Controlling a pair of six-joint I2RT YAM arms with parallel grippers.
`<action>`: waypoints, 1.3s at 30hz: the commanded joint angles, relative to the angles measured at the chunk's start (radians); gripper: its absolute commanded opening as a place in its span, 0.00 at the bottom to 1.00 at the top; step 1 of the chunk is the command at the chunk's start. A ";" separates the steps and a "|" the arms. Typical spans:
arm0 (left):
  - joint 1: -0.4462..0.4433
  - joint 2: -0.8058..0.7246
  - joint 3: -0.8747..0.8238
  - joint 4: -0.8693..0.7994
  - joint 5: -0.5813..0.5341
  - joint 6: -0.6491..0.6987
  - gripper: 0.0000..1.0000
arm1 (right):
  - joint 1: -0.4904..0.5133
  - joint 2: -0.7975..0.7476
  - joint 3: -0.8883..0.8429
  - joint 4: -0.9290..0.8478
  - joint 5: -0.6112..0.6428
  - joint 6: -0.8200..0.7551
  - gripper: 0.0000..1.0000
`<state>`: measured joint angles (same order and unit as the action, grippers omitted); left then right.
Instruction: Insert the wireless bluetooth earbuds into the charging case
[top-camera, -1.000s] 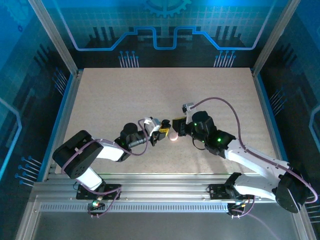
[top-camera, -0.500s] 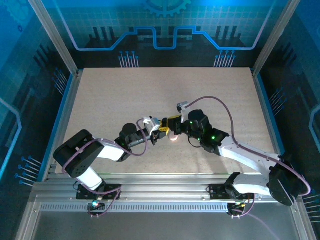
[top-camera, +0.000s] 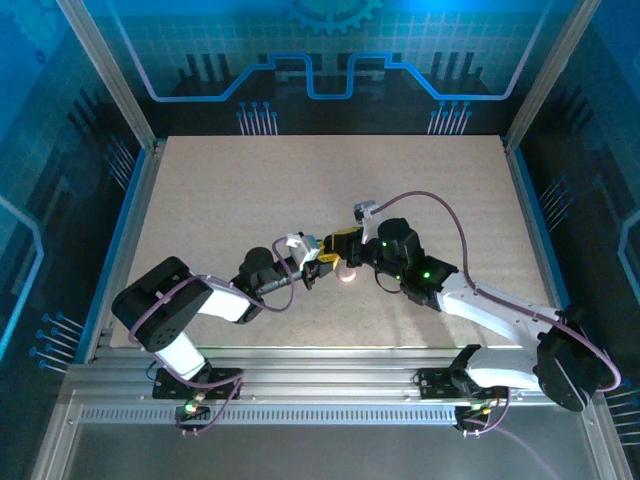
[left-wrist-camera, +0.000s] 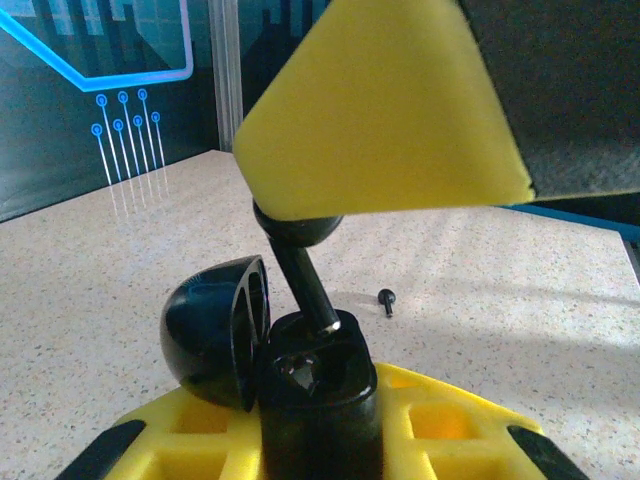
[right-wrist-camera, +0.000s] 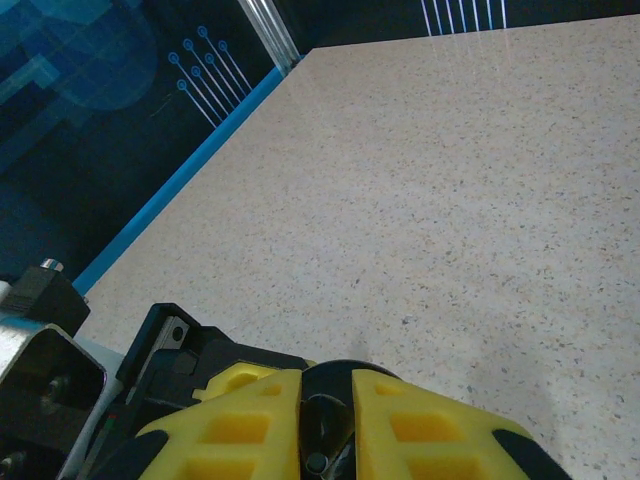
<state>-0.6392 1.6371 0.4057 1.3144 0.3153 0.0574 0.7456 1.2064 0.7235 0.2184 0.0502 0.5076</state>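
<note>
My left gripper (left-wrist-camera: 318, 435) is shut on the black charging case (left-wrist-camera: 312, 395), held upright with its round lid (left-wrist-camera: 212, 330) swung open to the left. Above it, a yellow finger (left-wrist-camera: 380, 110) of my right gripper pinches a black earbud (left-wrist-camera: 300, 268), whose stem slants down into the case's mouth. In the right wrist view, the right gripper (right-wrist-camera: 328, 425) is shut on that earbud (right-wrist-camera: 326, 432). From above, the left gripper (top-camera: 320, 268) and right gripper (top-camera: 343, 250) meet at mid-table. A second tiny black piece (left-wrist-camera: 386, 298) lies on the table beyond the case.
A pink round disc (top-camera: 347, 275) lies on the table just below the two grippers. The speckled beige tabletop (top-camera: 300, 180) stretches open behind them. Metal frame rails and blue panels (top-camera: 130, 200) border the table's left and right sides.
Over the last second my right arm moved slightly left and brought its gripper over the left gripper and the case. In the last half second both arms have barely moved.
</note>
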 joint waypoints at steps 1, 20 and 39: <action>-0.010 0.012 0.026 0.058 0.016 -0.014 0.16 | -0.006 -0.018 -0.002 0.045 -0.001 0.005 0.19; -0.017 0.009 0.029 0.086 0.011 -0.036 0.17 | 0.018 -0.022 -0.038 0.024 0.041 -0.019 0.18; -0.017 -0.002 0.036 0.087 0.016 -0.036 0.17 | 0.038 -0.031 -0.060 0.003 0.052 -0.046 0.19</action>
<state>-0.6495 1.6543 0.4129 1.3426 0.3161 0.0246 0.7715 1.1896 0.6861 0.2478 0.0788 0.4728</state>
